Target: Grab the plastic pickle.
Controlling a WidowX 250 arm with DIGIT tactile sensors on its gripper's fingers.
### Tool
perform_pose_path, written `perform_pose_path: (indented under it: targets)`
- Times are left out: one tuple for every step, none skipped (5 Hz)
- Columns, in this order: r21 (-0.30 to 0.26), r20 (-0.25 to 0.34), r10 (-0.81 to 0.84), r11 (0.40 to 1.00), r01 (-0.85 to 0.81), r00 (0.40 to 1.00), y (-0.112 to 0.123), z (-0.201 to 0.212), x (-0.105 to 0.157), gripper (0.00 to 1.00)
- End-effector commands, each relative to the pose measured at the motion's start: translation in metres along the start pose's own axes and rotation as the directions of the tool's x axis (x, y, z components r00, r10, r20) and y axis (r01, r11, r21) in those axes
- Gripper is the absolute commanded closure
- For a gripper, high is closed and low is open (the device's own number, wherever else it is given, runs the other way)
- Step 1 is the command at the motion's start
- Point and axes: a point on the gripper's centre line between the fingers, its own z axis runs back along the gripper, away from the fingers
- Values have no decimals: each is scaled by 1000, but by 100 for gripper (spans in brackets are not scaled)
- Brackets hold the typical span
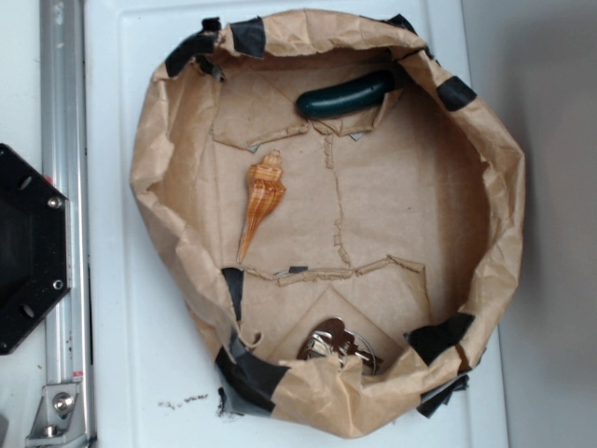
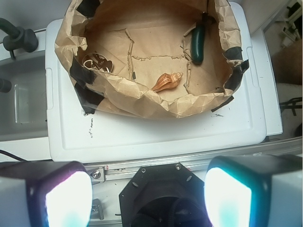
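Where the wrist view begins at its lower edge, two gripper fingers (image 2: pixel 64 191) at left and right, faces glowing pale cyan, set far apart with nothing between them; gripper (image 2: pixel 142 194) spread wide and holding nothing, high above the work area. Between the fingers, a black hexagonal base plate (image 2: pixel 156 184) with bolts, bounded by a metal rail (image 1: pixel 61 187). Beyond the rail, a white table (image 2: pixel 156 132), flat, with a few dark specks near its left part. On the table, a crumpled brown paper enclosure (image 2: pixel 142 101) patched with black tape (image 2: pixel 85 97), walls raised on all sides, floor of creased paper. Inside, nearest in the wrist view, an orange spiral shell (image 2: pixel 168 81) lying flat close to the near wall. At the left inside the wall, a bunch of metal keys (image 2: pixel 97 62), partly hidden by the paper edge in the exterior view. Farther in and to the right, the plastic pickle (image 2: pixel 197 43): dark green, glossy, slightly curved, lying on the paper floor against the right wall, well apart from shell and keys, untouched by the gripper. In the exterior view, pickle at top of the enclosure, just under the upper wall.
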Motion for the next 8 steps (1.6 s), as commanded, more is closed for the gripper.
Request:
perform_pose_path:
  targets:
    - [0,0,0,1000,0,1000,0,0,0,0]
    - [-37,230,234,972,-231,945,28,-22,34,0]
    - [-20,318,301,950,-311,899,27,-40,80,0]
    - [-36,340,422,899,-437,840,39,-76,110,0]
    - [-10,302,472,870,-493,828,47,-117,138,0]
    - [49,279,379,912,-407,882,51,-156,159,0]
    - [97,235,302,939,-332,924,58,-194,170,0]
    - [142,232,296,932,-333,927,78,-199,165,0]
